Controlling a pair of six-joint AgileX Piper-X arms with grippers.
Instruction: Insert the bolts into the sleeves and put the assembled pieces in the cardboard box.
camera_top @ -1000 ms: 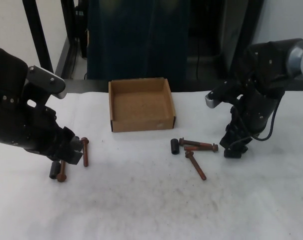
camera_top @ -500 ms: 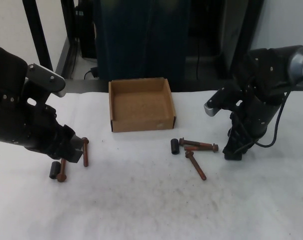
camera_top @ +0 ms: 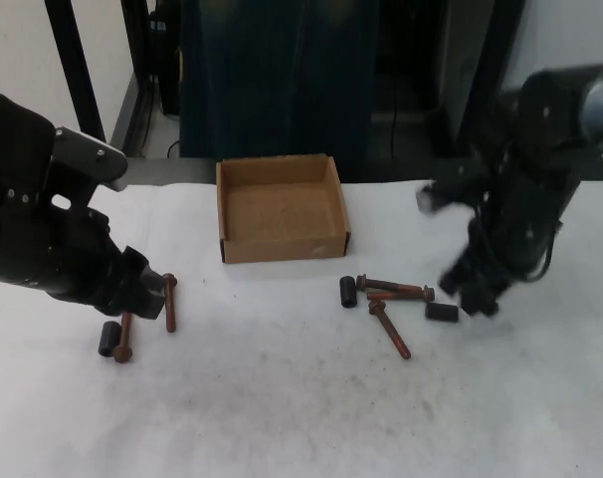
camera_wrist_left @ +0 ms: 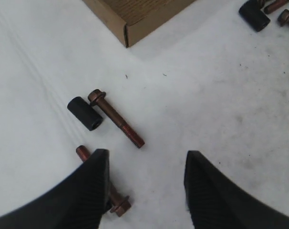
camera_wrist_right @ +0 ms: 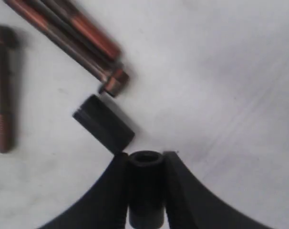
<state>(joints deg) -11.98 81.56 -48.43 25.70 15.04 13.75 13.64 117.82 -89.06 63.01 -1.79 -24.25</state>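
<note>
The right claw (camera_wrist_right: 145,160) is clamped on a black sleeve (camera_wrist_right: 145,191), which lies crosswise between its fingers with the open bore facing out to the side. Just past its tips a spare sleeve (camera_wrist_right: 104,125) lies loose, and a rusty bolt (camera_wrist_right: 108,78) stretches away from there, head nearest the claw. The left claw (camera_wrist_left: 145,155) is spread wide and empty. Right ahead of its tips lies a second bolt (camera_wrist_left: 116,118), long axis slanting across the gap, head beside another sleeve (camera_wrist_left: 85,113). The left looks the likelier arm to fetch a bolt, after a wrist turn. The cardboard box (camera_wrist_left: 130,21) sits farther ahead, with nothing in it yet.
</note>
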